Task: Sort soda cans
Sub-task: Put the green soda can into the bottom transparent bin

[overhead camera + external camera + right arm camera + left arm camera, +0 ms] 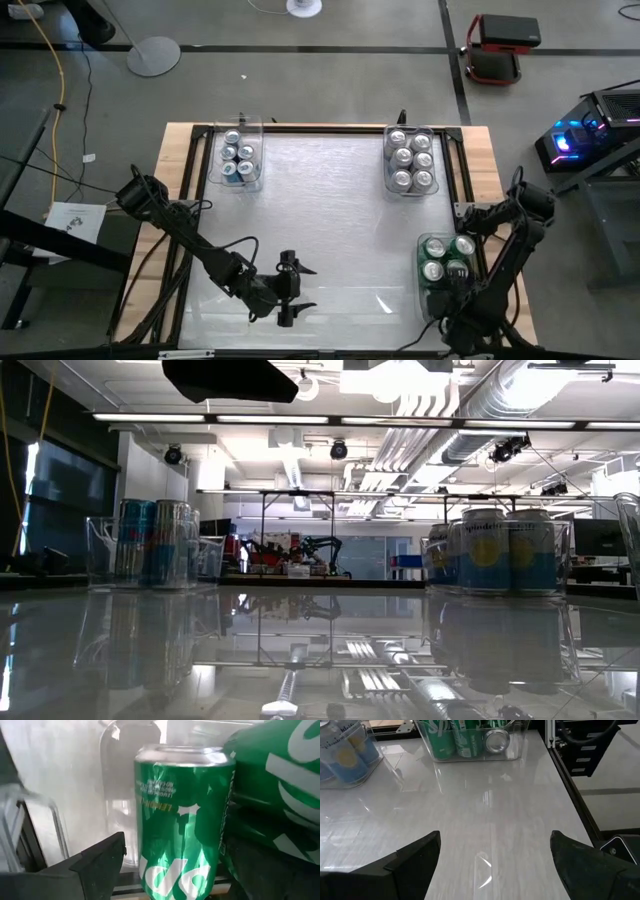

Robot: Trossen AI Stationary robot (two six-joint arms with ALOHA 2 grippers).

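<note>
Three clear bins are seen on the pale surface (320,200) in the high view. A bin at the upper left (237,155) is filled with blue and silver cans (238,155); a bin at the upper right (411,158) is packed with six light-blue and yellow cans (411,158); a bin at the lower right (447,275) is loaded with green cans (446,258).

The left tool (288,290) is held above bare surface at the lower centre of the high view, its fingers spread wide with nothing between them.

The right tool (458,292) is placed at the green-can bin in the lower right. In the right wrist view its fingers (95,865) stand apart on either side of a green can (182,820) lying on its side, with a gap visible beside the near finger; the can is not gripped. A second green can (275,790) stands upright beside it.
</note>
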